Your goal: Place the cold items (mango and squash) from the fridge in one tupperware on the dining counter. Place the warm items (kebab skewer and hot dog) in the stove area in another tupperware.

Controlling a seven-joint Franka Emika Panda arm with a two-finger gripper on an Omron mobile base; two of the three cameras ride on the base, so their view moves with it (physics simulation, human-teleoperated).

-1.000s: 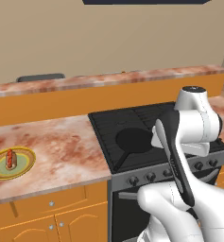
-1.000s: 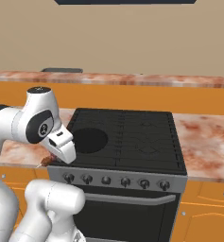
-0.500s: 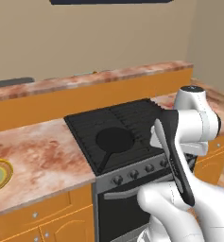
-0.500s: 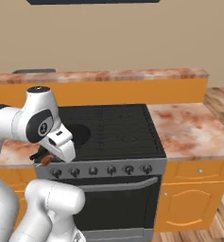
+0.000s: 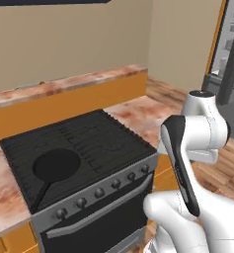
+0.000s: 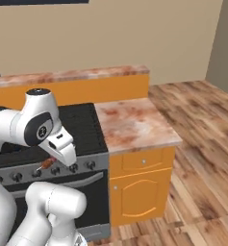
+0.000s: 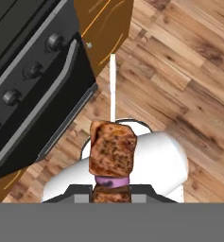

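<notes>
Wooden floor (image 7: 179, 61) beside unlabelled stove (image 5: 79, 158); gripper (image 7: 111, 191) grasping kebab skewer (image 7: 112, 151)

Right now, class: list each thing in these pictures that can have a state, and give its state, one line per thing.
kebab skewer: lifted off the counter, held in the hand, white stick pointing away over the wooden floor.
hand: shut on the kebab skewer, beside the stove front.
oven door: closed.
stove: black cooktop, no flame showing.
cabinet door: closed.
</notes>
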